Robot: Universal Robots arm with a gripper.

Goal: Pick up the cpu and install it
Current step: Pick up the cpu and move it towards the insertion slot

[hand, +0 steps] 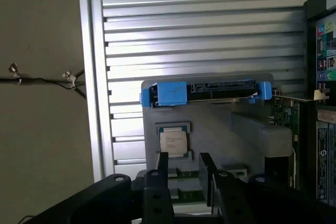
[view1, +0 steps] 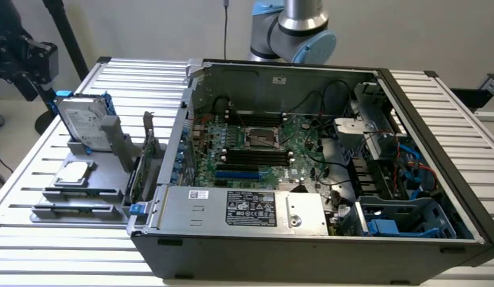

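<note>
The cpu (view1: 74, 173) is a small square chip with a silvery top. It lies flat on a grey holder (view1: 79, 194) on the slatted table, at the exterior view's left of the open computer case (view1: 310, 179). In the wrist view the cpu (hand: 174, 142) lies just beyond my gripper (hand: 185, 165). Its two black fingers (hand: 162, 174) stand apart with nothing between them. They are clear of the chip. Inside the case, the motherboard's square socket (view1: 260, 139) sits near the middle.
A silver hard drive (view1: 83, 122) with blue brackets stands upright on the holder behind the cpu. Black memory slots (view1: 255, 158) lie below the socket, and a power supply (view1: 247, 209) sits along the case's near wall. The table edge (hand: 92, 77) runs beside the holder.
</note>
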